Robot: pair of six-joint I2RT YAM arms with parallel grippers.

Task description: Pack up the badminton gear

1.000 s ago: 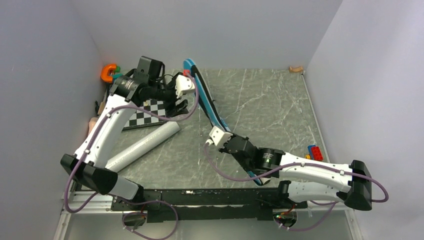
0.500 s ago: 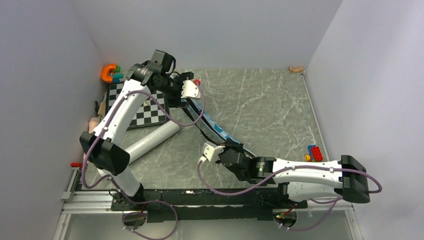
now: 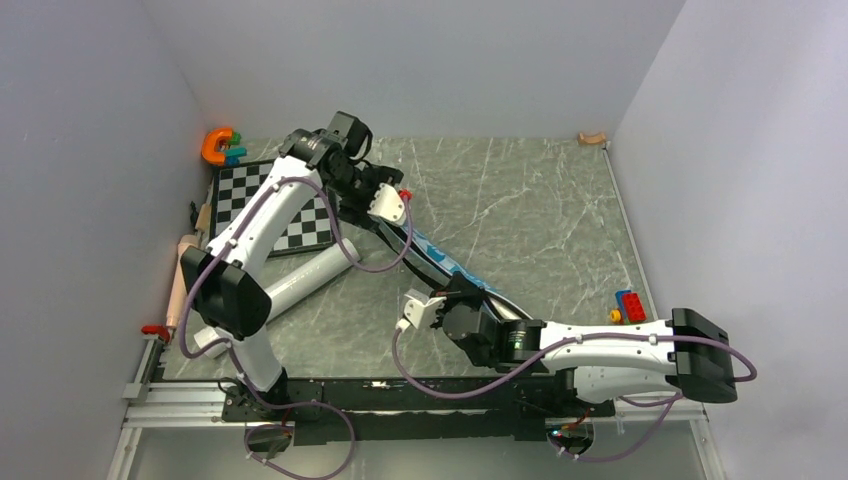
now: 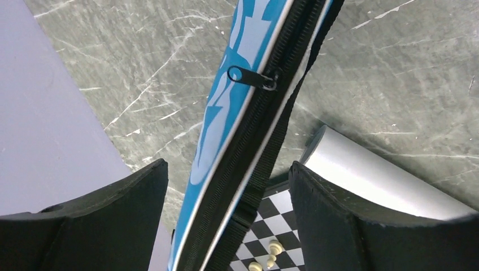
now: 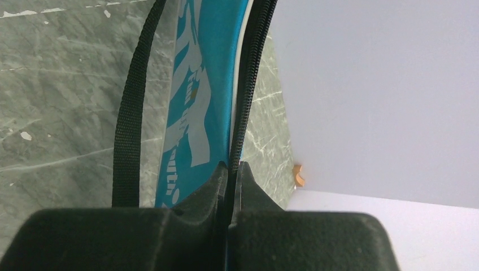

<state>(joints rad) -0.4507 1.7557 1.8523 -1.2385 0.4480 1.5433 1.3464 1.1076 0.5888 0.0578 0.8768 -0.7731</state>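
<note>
Across the middle of the table (image 3: 540, 200), blue bag (image 3: 440, 262) with white lettering, stretched diagonally from far left to near right between the 2 arms. At its far end, left pincer (image 3: 383, 220) open, both black fingers (image 4: 101, 226) spread wide, bag passing through the gap with clear space on either side in the left wrist view; closed black zip and metal zip pull (image 4: 251, 77) facing that camera, black strap (image 4: 282, 124) running alongside. At its near end, right pincer (image 3: 458, 293) clamped on the bag's zip edge, fingers pressed together on the black zip tape in the right wrist view, strap hanging to the left of the blue panel. Just left of the bag, long pale-grey tube (image 3: 300, 283) lying flat, far end just beside the near corner of the black-and-white chessboard (image 3: 255, 200). On the chessboard, small cream pieces (image 4: 264, 261), too small to identify. Against the left wall, wooden rolling pin (image 3: 183, 275); in the far left corner, orange-and-green toy (image 3: 220, 146). Near the right wall, red, blue and yellow blocks (image 3: 627, 305); in the far right corner, small wooden piece (image 3: 592, 138).
</note>
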